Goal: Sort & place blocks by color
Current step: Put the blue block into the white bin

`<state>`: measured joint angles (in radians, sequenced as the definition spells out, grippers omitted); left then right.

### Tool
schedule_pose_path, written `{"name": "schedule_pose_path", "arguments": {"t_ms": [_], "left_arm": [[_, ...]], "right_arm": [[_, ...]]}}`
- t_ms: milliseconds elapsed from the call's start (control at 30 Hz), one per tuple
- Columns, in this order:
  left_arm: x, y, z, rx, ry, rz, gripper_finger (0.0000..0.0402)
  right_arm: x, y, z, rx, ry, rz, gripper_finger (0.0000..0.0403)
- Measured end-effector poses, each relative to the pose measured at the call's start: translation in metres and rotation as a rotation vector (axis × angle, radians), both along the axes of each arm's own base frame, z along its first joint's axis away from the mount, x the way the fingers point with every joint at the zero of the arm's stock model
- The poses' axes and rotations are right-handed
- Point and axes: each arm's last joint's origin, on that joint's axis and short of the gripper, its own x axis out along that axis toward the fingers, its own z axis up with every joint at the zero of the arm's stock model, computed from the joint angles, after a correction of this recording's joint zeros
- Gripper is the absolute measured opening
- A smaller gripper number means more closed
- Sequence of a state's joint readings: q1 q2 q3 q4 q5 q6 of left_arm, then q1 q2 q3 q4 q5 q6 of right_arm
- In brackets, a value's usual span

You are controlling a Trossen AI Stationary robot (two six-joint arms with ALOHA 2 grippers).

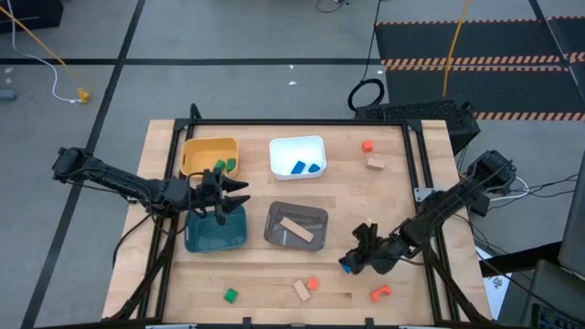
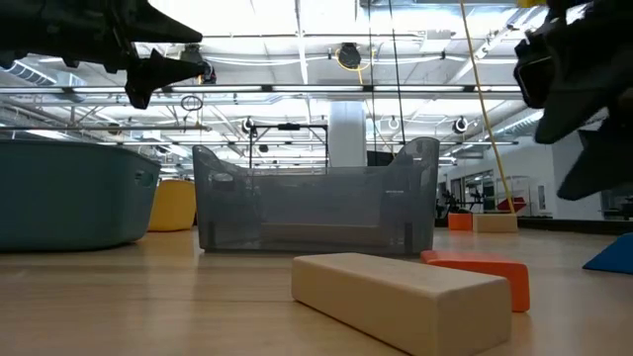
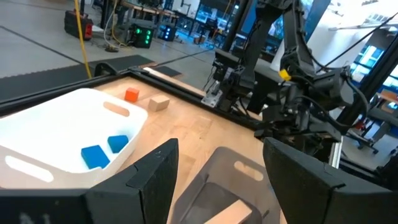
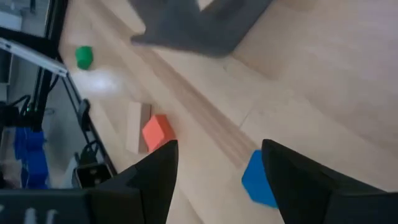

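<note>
Right gripper (image 1: pixel 352 262) spread over blue block (image 4: pixel 257 179), near the counter's (image 1: pixel 402 201) front-right corner.
Light, rigid, probably slick: pinch its flat sides. Left gripper (image 1: pixel 239 195) spread, empty.

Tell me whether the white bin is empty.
Not empty. The white bin holds two blue blocks, seen in both the high and left wrist views.

Robotics lab / industrial workshop floor. Wooden bench (image 1: pixel 393 196) in a black metal frame (image 1: pixel 422 155), grey concrete floor with hazard-striped matting (image 1: pixel 475 55), loose cables (image 1: pixel 366 91), open truss ceiling with strip lights (image 2: pixel 297 59), equipment racks (image 3: pixel 140 34) far behind.
</note>
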<state>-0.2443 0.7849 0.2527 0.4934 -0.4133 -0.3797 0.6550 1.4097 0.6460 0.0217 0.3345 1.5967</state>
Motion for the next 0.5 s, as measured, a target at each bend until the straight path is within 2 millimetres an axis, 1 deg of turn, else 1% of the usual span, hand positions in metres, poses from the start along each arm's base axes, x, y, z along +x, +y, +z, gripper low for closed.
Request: {"name": "schedule_pose_path", "arguments": {"t_ms": [100, 167, 333, 433, 500], "left_arm": [[0.000, 0.000, -0.002, 0.005, 0.020, 0.000, 0.0234], [0.000, 0.000, -0.003, 0.007, 0.028, 0.000, 0.0235], [0.000, 0.001, -0.002, 0.020, 0.020, 0.004, 0.0234], [0.000, 0.002, -0.002, 0.021, 0.020, 0.009, 0.0235], [0.000, 0.002, -0.002, 0.021, 0.020, 0.013, 0.0235]], "right_arm": [[0.002, -0.004, -0.001, -0.022, 0.009, -0.005, 0.0224], [0.004, -0.008, -0.001, -0.067, 0.007, 0.019, 0.0224], [0.014, -0.014, 0.004, -0.201, -0.084, 0.121, 0.0224], [0.019, -0.018, 0.008, -0.250, -0.145, 0.090, 0.0224], [0.023, -0.020, 0.011, -0.246, -0.191, 0.047, 0.0224]]}}
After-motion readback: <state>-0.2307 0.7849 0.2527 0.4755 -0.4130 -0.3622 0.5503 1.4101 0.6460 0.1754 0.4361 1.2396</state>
